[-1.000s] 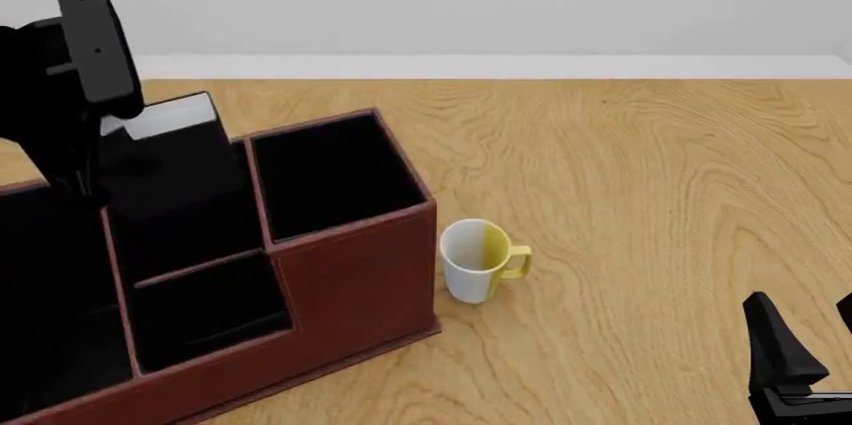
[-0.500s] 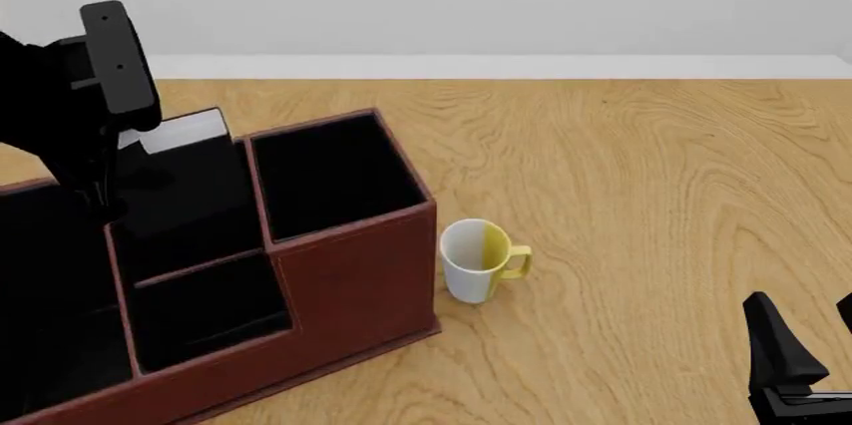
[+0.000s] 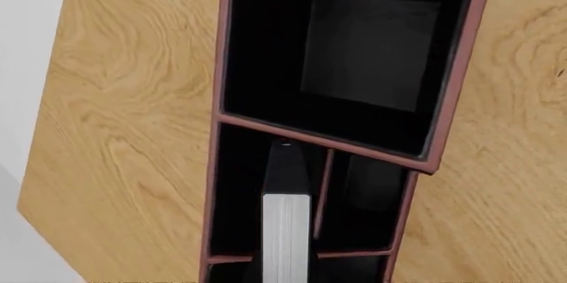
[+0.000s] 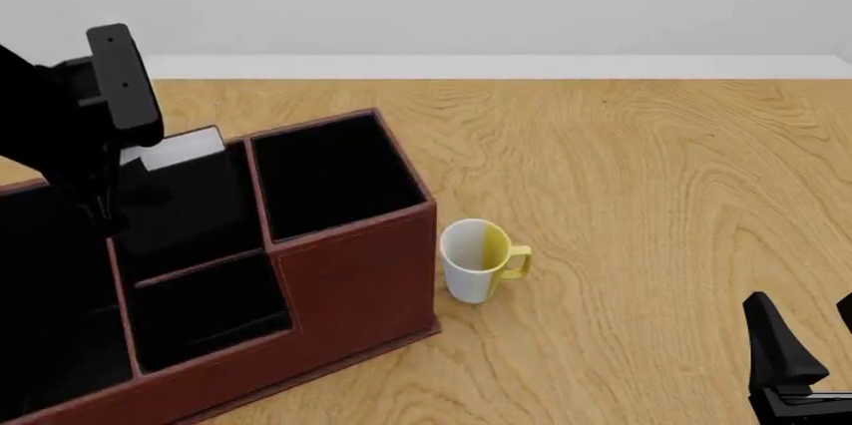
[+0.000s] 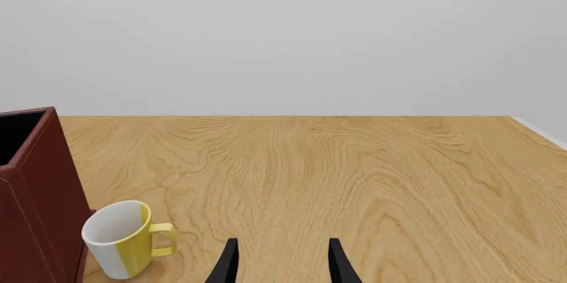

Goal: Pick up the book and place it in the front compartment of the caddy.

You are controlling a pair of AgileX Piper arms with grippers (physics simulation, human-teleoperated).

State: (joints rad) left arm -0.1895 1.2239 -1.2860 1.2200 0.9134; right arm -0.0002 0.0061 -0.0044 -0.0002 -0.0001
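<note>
Over the last second the book [image 4: 183, 149] had sunk steadily into the caddy [image 4: 353, 290]: earlier much of its black cover stood above the rim, and now its pale top edge and part of the cover still showed beside the left tool [image 4: 110, 171]. The left wrist view showed the book upright, its white page edges [image 3: 286, 236] facing the camera, inside the narrow front compartment [image 3: 243, 190], next to the low partition and just behind the large square slot of the caddy. Whether the left tool still clamped the book I could not tell, since its fingers were hidden. The placing was still under way, with more lowering and then release remaining. The right tool [image 5: 281, 263] stayed parked with fingers apart, well clear of the caddy, beyond the yellow-and-white mug [image 4: 477, 260] on the table [image 4: 639, 196].
</note>
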